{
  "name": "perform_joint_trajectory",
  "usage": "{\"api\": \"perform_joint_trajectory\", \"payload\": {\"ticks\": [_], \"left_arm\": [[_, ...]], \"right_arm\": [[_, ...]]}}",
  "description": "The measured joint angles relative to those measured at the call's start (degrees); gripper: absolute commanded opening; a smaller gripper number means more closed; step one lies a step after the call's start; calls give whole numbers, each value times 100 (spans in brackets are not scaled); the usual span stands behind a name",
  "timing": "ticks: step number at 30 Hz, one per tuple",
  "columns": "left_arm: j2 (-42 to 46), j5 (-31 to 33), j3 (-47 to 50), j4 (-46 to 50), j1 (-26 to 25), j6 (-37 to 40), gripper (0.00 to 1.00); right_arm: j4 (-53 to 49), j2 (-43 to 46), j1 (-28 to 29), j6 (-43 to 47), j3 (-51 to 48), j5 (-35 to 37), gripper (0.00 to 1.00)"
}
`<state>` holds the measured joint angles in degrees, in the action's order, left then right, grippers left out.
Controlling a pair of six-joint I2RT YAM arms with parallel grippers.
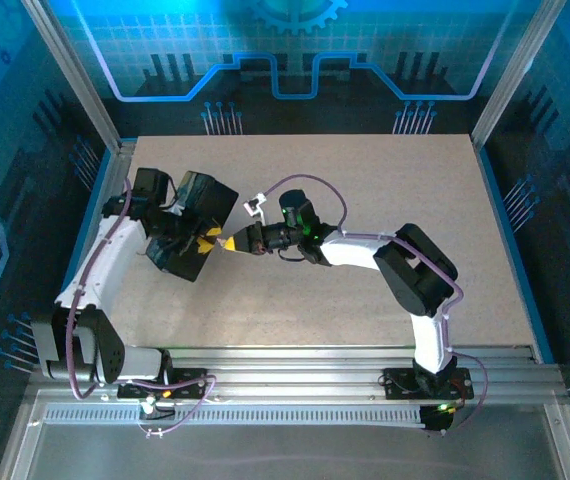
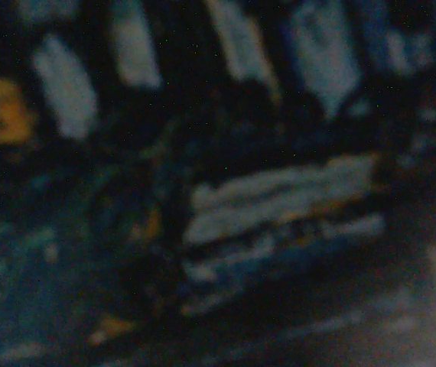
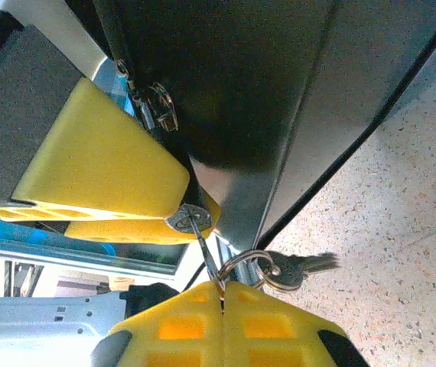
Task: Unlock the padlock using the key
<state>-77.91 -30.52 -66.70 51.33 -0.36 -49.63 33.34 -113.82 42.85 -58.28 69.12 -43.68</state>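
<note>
Yellow-tipped right gripper (image 3: pixel 222 297) is pinched shut on the thin grey metal key (image 3: pixel 207 256), whose tip meets the small silvery padlock (image 3: pixel 189 219). The left gripper (image 1: pixel 208 240) clamps that padlock between yellow pads, just beside the dark box (image 3: pixel 264 92). A spare key (image 3: pixel 298 266) dangles.

Your top camera looks down from high up behind the arms, so you see the whole table (image 1: pixel 385 220) from far off. Your right wrist camera sits very close, looking past the right gripper (image 3: pixel 222 298) at the dark box (image 3: pixel 264 92). Both views share that box. Your left wrist picture is dark and blurry.
</note>
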Motion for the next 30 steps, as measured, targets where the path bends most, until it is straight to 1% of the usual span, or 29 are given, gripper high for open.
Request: {"api": "perform_joint_trajectory", "payload": {"ticks": [8,17,21,24,27,30], "left_arm": [[63,61,2,-20,9,2,0],[105,332,0,-90,-46,22,0],[149,413,2,-131,-46,-4,0],[166,514,2,-234,-44,-94,0],[166,553,7,-254,-44,-129,0],[166,570,7,-254,-44,-129,0]], "right_arm": [[643,-197,-4,-675,0,-96,0],[855,-393,-15,-1419,188,-186,0],[1180,-487,-13,-2288,199,-179,0],[1744,-664,-9,-3095,188,-103,0],[2162,-732,24,-3611,55,72,0],[2326,-730,70,-3836,-26,251,0]]}}
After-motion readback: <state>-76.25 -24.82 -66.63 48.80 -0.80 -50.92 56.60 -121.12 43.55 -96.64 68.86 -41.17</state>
